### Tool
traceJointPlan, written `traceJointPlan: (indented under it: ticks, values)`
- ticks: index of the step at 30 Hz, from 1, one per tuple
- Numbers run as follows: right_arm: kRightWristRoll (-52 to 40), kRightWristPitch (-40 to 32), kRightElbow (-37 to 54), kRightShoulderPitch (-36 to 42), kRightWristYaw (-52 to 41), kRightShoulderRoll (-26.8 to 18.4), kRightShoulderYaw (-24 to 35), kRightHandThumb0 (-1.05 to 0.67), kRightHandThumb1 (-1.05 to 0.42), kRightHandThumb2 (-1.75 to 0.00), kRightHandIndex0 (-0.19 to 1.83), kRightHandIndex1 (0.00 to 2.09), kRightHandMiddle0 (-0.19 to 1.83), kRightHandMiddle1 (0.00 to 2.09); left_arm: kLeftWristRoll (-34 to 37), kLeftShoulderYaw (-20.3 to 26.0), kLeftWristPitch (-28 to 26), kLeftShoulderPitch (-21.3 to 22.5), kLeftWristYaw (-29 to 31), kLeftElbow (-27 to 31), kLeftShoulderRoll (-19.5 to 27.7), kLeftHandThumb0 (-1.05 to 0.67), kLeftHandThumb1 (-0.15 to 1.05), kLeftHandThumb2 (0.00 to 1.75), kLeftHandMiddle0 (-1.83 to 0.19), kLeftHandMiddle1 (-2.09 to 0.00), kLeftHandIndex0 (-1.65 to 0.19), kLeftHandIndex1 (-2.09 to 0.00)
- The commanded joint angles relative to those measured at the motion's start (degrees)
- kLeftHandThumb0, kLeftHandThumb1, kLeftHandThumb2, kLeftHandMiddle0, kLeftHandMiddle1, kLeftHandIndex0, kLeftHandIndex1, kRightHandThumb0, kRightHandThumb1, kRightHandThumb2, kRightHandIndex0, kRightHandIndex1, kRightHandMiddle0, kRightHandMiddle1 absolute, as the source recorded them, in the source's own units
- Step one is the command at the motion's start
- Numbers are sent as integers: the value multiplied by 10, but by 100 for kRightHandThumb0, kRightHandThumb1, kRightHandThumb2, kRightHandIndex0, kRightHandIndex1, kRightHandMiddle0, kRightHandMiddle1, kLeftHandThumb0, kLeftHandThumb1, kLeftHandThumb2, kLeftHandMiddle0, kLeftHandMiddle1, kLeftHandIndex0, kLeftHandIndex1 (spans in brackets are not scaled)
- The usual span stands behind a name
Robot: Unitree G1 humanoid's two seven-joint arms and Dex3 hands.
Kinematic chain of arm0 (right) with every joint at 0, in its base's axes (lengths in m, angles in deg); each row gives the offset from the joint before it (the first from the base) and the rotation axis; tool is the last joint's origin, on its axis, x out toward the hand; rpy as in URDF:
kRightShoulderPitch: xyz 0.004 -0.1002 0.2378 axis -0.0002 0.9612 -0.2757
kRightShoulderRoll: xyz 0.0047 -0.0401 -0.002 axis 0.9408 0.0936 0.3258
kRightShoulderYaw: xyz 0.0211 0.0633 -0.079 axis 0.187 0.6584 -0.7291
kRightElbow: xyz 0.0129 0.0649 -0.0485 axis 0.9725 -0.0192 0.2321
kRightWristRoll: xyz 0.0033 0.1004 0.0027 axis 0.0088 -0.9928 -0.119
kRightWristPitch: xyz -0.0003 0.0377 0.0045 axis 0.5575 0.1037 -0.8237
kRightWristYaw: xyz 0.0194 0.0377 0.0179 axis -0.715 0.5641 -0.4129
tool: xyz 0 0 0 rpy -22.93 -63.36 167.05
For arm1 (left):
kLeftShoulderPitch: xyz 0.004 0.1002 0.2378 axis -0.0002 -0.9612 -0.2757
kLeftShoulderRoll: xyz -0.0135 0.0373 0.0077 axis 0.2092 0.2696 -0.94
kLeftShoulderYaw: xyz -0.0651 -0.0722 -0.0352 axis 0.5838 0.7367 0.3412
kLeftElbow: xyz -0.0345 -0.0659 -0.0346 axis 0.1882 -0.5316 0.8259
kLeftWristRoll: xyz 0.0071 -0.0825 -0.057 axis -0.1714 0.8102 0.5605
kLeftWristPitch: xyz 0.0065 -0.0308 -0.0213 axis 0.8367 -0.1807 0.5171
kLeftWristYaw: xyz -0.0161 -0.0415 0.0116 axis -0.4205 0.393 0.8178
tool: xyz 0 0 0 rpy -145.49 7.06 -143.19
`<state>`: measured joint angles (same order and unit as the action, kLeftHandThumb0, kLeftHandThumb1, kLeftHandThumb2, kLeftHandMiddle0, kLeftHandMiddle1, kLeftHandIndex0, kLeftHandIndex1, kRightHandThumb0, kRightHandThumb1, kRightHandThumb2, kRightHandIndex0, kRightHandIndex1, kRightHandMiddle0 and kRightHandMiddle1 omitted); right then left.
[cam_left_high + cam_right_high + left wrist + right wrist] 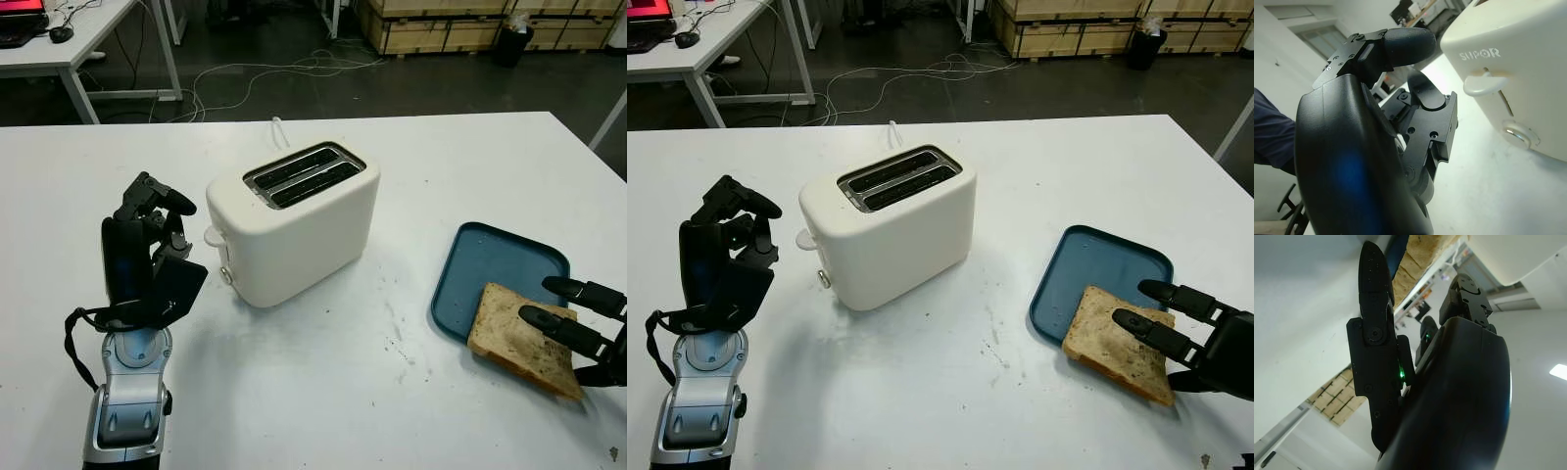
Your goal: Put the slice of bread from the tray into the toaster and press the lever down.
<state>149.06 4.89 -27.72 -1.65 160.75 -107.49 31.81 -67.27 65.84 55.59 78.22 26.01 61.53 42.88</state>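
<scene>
Left eye view: bread [524, 339] under right hand [580, 317] (touching)

Counter [323, 392]: carries all items listed.
Toaster [294, 220]: just right of the left hand [152, 245], apart from it; its lever [213, 235] sits on the end facing that hand.
Left hand: raised above the counter's left side, beside the lever, not touching it.
Tray [495, 274]: well right of the toaster, just ahead of the right hand [1185, 338].
Slice of bread [1117, 343]: partly on the tray's near edge, partly overhanging onto the counter; right hand's fingers lie over it.
</scene>
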Motion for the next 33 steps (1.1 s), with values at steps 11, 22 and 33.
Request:
traceJointPlan:
  ticks: [11, 22, 33]
  values:
    - [5, 24, -7, -10, 58, 52, -41, -31, -92, -15, 35, 172, 48, 101, -4, 5, 8, 8, -3, -4, 5, 7, 92, 79, -102, -175, -56, -175]
    - [-29, 70, 6, -6, 15, 43, -34, -49, -92, -43, 88, 175, 46, 174, -3, 4, 6, 7, -4, -3, 2, 7, 92, 78, -101, -175, -54, -175]
    - [-200, 180, 56, 17, -134, 40, 79, -39, -92, -48, 84, 175, 36, 175, -7, 0, 8, 8, -6, -5, 1, 8, 92, 78, -101, -175, -56, -175]
